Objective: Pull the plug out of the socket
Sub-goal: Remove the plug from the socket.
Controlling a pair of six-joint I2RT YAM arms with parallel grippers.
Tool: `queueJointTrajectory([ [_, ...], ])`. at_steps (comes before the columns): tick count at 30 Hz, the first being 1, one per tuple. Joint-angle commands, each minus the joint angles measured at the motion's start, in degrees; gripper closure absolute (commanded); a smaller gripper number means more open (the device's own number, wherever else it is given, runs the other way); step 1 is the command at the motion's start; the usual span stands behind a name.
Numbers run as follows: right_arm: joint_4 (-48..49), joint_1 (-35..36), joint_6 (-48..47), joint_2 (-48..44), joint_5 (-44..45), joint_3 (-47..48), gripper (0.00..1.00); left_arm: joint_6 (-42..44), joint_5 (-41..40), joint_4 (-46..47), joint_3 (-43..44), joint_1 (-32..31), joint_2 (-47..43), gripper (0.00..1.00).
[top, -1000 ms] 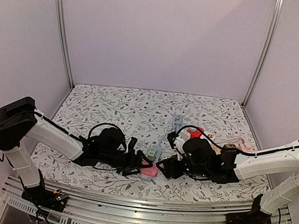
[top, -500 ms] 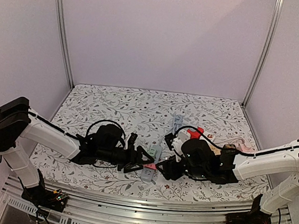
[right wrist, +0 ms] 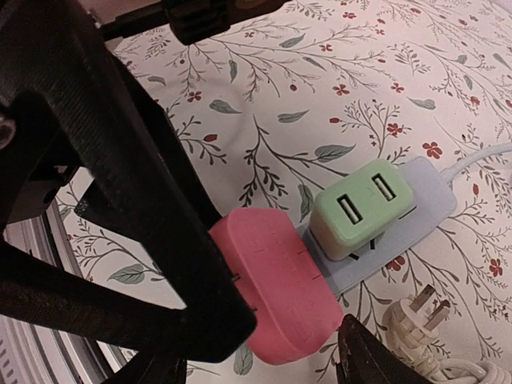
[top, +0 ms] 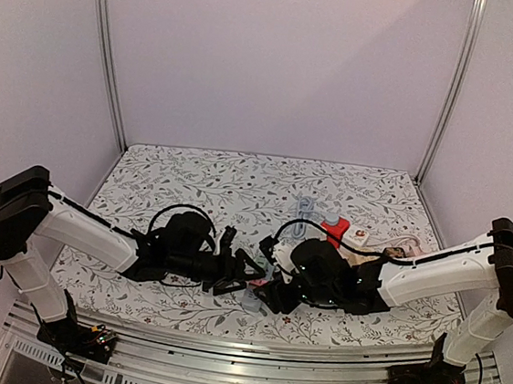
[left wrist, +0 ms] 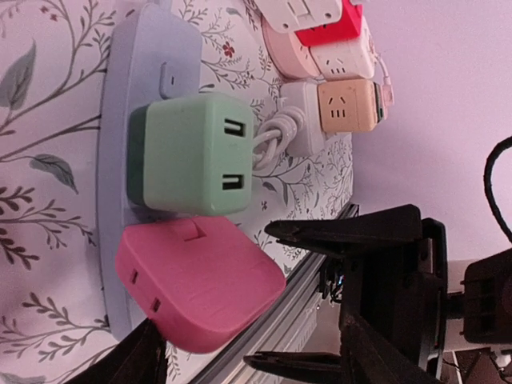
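A lavender socket strip [left wrist: 148, 48] [right wrist: 434, 198] lies flat on the flowered cloth. Two plugs sit in it. One is a green USB plug [left wrist: 188, 156] [right wrist: 360, 216]; the other is a pink plug [left wrist: 192, 292] [right wrist: 280, 280] at the strip's near end. My right gripper [top: 271, 290] [right wrist: 280, 354] hangs over the pink plug. It is open, with one finger on each side, and a gap shows in the left wrist view. My left gripper [top: 246, 278] [left wrist: 256, 356] is open beside the pink plug, one finger close to its side, holding nothing. The top view hides most of the pink plug.
Several more adapters in red, pink, beige and white [left wrist: 336, 56] [top: 335, 228] lie to the right of the strip. A loose white cord with a bare plug [right wrist: 424, 320] sits close by the strip. The table's metal rail [top: 241, 342] runs just below the grippers.
My right gripper has moved left, now covers most of the pink plug in the top view, and its jaws have narrowed a little. The left gripper rose slightly.
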Motion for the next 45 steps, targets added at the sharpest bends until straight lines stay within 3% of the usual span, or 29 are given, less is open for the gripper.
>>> queueJointTrajectory([
  [1, 0.6, 1.8, -3.8, 2.7, -1.4, 2.0, 0.36, 0.9, -1.1, -0.7, 2.5, -0.7, 0.3, 0.28],
  [6, 0.8, 1.7, -4.5, 6.9, -0.3, 4.7, 0.4, 1.8, -2.2, -2.1, 3.2, -0.7, -0.4, 0.28],
  [13, 0.5, 1.7, -6.1, 10.1, 3.0, 7.6, 0.68, 2.7, -2.5, -2.7, 3.2, -0.7, -0.6, 0.27],
  [23, 0.5, 1.0, -2.5, 10.5, 2.8, 9.4, 0.92, 7.5, -12.3, -17.1, -1.2, -0.9, -13.3, 0.03],
  [30, 0.0, 0.3, 1.8, 10.3, 1.9, 10.6, 0.96, 11.4, -22.6, -29.6, -6.8, -2.8, -26.6, 0.01],
  [34, -0.8, 0.4, 5.2, 11.5, 1.4, 12.9, 0.99, 14.6, -25.9, -29.8, -9.4, -5.5, -30.6, 0.02],
  [45, -5.1, 0.5, 9.6, 15.3, 4.4, 19.1, 0.99, 23.2, -24.9, -23.3, -7.4, -8.1, -22.5, 0.04],
])
